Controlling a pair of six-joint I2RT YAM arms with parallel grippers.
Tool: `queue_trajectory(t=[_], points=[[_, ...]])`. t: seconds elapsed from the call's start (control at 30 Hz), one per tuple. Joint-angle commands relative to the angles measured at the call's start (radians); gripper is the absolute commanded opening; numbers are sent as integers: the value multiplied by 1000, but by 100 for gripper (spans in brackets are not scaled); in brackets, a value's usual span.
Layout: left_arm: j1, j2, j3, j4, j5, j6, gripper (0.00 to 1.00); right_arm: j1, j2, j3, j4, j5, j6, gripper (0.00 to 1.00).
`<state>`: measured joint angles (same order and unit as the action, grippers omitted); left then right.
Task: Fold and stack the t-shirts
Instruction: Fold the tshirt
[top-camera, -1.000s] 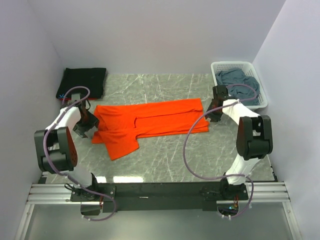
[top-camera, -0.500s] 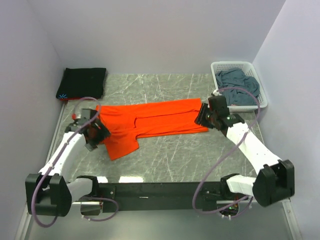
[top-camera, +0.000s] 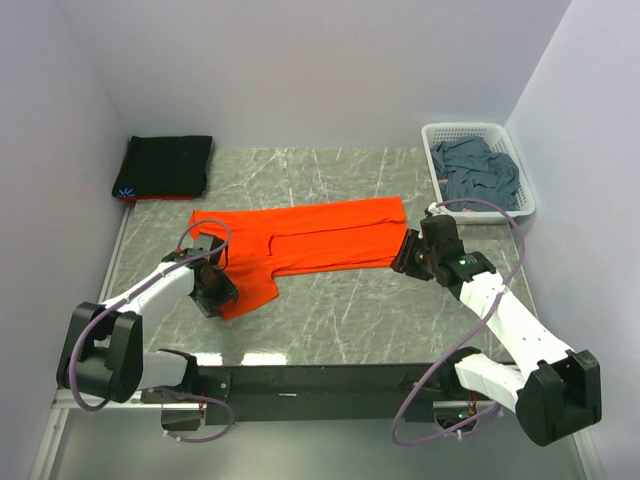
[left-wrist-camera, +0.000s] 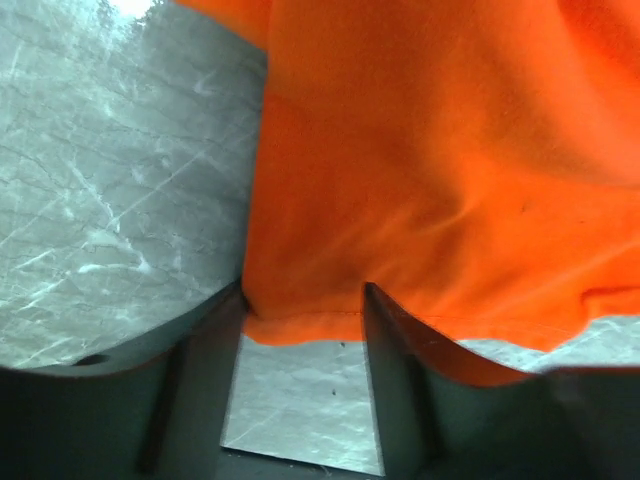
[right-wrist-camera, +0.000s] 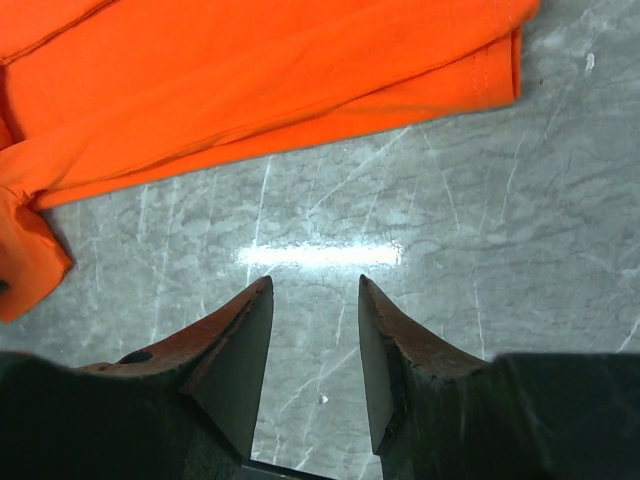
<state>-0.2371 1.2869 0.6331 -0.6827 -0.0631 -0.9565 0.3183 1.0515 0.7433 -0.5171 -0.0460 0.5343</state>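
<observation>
The orange t-shirt (top-camera: 310, 238) lies spread across the middle of the marble table, one sleeve pointing toward the near left. My left gripper (top-camera: 222, 292) is open at that sleeve's near edge. In the left wrist view the orange hem (left-wrist-camera: 300, 322) lies between the fingertips of the left gripper (left-wrist-camera: 303, 305), not pinched. My right gripper (top-camera: 405, 257) is open just off the shirt's near right corner. In the right wrist view the right gripper (right-wrist-camera: 315, 290) is over bare marble, and the orange shirt (right-wrist-camera: 250, 90) lies ahead. The black t-shirt (top-camera: 167, 165) lies folded at the back left. The blue-grey t-shirt (top-camera: 478, 168) is bunched in the basket.
A white lattice basket (top-camera: 430, 135) stands at the back right corner. White walls close in the table on the left, back and right. The black rail (top-camera: 320, 380) with both arm bases runs along the near edge.
Both arms have swung toward the near side. The left gripper moved from the shirt's left end to the sleeve's near edge. The right gripper lifted off the right hem.
</observation>
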Motion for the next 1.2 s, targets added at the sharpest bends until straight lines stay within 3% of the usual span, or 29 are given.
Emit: queue_trajectory(t=[0.0,0.07,0.1,0.2,0.23,0.47,0.8,1.17], points=[[-25,40,-19,68,19,-37,53,5,-31,-18,11,1,6,47],[-27,60,-23,61,5,-44,43,5,-25,-25,17,-2,9,47],[-27,63,-16,60,0,-44,29,7,-24,-28,22,-5,12,47],[-27,51,33,25,-24,-38,4,5,-10,-25,23,-9,13,47],[-27,49,81,12,-30,-28,1,7,-8,-25,25,-8,13,47],[-15,146,376,-69,-84,36,1,7,10,-7,15,-6,4,47],[68,452,739,-71,-72,145,1,5,7,10,-24,-8,-34,47],[111,588,863,-26,3,137,1,5,19,-5,-12,-32,-46,47]])
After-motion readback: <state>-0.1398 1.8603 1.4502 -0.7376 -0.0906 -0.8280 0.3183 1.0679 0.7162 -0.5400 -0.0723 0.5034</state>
